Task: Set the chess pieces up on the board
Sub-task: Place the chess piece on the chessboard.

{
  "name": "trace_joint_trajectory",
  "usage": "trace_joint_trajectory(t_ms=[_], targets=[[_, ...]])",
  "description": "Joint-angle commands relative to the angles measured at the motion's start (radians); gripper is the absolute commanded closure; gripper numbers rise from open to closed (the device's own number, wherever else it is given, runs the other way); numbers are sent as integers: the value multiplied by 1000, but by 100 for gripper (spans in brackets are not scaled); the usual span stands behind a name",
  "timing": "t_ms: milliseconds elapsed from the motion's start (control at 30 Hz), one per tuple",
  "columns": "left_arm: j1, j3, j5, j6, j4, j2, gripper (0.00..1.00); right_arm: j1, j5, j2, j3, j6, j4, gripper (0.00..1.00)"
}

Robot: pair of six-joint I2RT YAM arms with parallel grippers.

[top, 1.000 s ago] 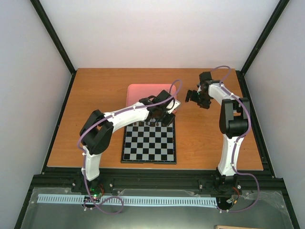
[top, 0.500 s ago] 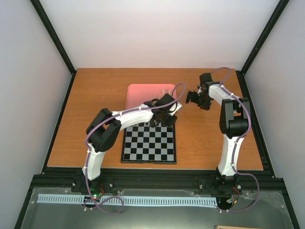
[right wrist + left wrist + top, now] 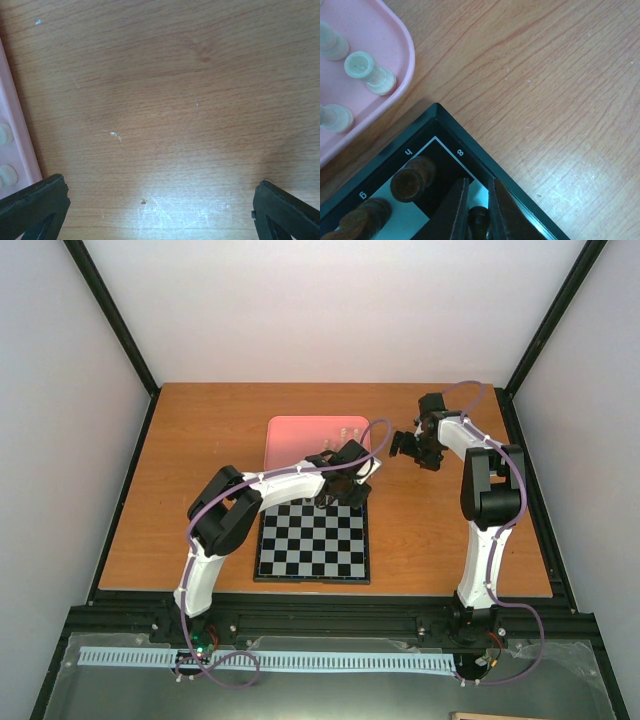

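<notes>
Since a second ago: left arm's elbow is swinging in to the right, and the left hand (image 3: 345,472) has come down over the far right corner of the board (image 3: 312,540). Right arm is keeping the same pose.

- A dark piece (image 3: 479,221) is sitting pinched between the left hand's fingers (image 3: 457,210). They are standing almost together, so the hand is clamping it.
- It is hanging over the light square next to the board's corner square, one row nearer. Cannot tell whether its base is touching the square.
- Two other dark pieces (image 3: 412,179) are standing on the far row, just beyond it.
- Cream pieces (image 3: 370,72) are waiting in the pink tray (image 3: 407,60), which is lying just past the board's far edge.

Progress, as judged: early. Only a few dark ones are showing on the far row, the near rows are showing bare squares, and every cream piece in view is sitting in the tray.

Views:
- The left wrist view is giving the grip and the single pieces, which the top view is reducing to specks.
- The top view is giving the whole board and both arms.
- The right wrist view is showing the right hand (image 3: 160,195) spread wide and carrying nothing, over the desk (image 3: 175,100) just right of the tray.
</notes>
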Motion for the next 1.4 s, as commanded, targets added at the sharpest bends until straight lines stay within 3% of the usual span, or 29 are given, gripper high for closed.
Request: trace_joint_trajectory(t_ms=[0, 500, 1367], targets=[[-11, 1, -1, 13, 36, 6, 99, -7, -4, -22, -2, 3, 12, 0], [-10, -27, -21, 13, 45, 12, 98, -7, -2, -30, -14, 0, 14, 0], [-10, -83, 2, 30, 23, -45, 77, -7, -6, -45, -36, 9, 26, 0]])
